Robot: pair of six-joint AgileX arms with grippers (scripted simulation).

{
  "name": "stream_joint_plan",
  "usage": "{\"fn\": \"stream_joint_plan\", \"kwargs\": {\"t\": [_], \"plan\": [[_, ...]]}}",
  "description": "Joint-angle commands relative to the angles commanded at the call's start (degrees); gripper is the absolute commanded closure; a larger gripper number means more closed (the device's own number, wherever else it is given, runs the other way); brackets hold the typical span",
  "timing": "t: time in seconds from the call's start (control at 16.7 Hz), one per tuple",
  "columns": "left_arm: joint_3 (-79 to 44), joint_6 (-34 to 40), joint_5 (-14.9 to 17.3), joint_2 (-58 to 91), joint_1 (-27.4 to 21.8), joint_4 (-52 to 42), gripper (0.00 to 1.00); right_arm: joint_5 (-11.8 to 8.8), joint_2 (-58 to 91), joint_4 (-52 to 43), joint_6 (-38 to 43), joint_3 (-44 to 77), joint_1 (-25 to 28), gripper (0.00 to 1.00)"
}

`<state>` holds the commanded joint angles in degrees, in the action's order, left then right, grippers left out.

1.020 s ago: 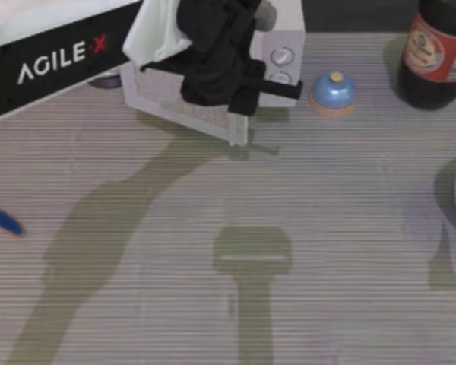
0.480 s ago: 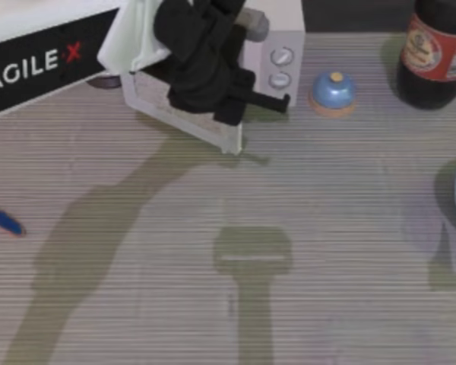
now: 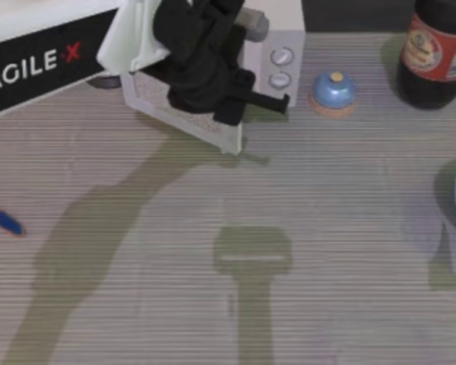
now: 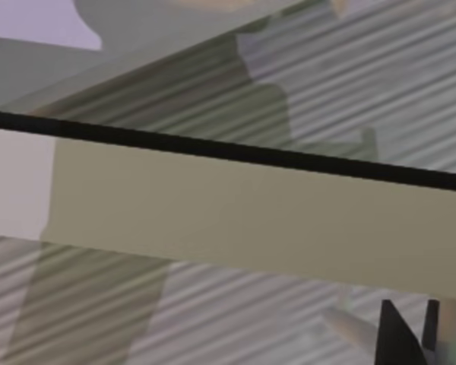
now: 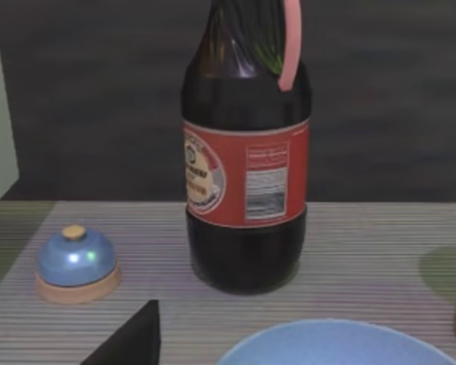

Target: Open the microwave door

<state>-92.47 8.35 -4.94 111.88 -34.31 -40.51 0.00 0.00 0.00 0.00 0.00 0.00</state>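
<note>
The small white box microwave (image 3: pixel 277 34) looks light (it may slide), so the left end effector (image 3: pixel 277 103), grip unreadable, should pull its stiff mesh-windowed white door (image 3: pixel 186 110) at the free edge.

White left arm (image 3: pixel 38 46), black gripper (image 3: pixel 277 103)

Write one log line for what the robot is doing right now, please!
task: open microwave door | left gripper: at microwave door | door: swung partly open from microwave | right arm: out of top view | nearby: blue bell, dark bottle
</note>
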Motion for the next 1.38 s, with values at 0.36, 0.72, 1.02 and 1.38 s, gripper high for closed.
{"fn": "stream_joint_plan", "kwargs": {"t": [0.36,0.72,1.02,1.38], "plan": [[0.0,0.0,0.0,0.0,0.0,0.0,1.0,0.0,0.0,0.0,0.0,0.0,0.0,0.0],[0.0,0.0,0.0,0.0,0.0,0.0,1.0,0.0,0.0,0.0,0.0,0.0,0.0,0.0],[0.1,0.1,0.5,-0.1,-0.3,0.1,1.0,0.0,0.0,0.0,0.0,0.0,0.0,0.0],[5.2,-6.1,3.6,-3.9,1.6,1.8,1.0,0.0,0.0,0.0,0.0,0.0,0.0,0.0]]}}
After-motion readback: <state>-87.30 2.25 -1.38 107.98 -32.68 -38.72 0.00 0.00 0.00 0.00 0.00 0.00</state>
